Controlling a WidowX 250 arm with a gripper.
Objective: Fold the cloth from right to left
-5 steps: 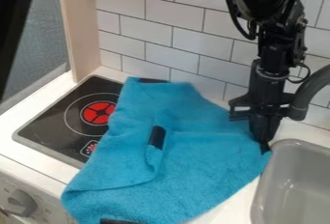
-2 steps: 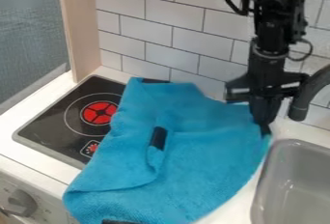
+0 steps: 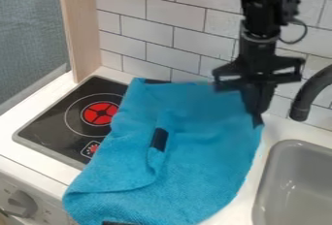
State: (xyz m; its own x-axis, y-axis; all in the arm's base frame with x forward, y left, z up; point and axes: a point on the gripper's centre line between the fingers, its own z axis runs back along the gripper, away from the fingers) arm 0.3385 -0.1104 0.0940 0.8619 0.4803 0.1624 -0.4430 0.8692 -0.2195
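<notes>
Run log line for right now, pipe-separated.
gripper: shut on cloth, right edge | cloth: partly over stove, beside sink | fold: right to left, unfinished

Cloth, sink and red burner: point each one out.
Cloth (image 3: 188, 183), camera view, on its lower middle.
Sink (image 3: 308, 166), camera view, on its inner wall.
Red burner (image 3: 100, 113), camera view, on its centre.

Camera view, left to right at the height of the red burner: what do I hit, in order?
Red burner on the black stovetop → blue cloth → black gripper at the cloth's right edge → dark faucet.
</notes>
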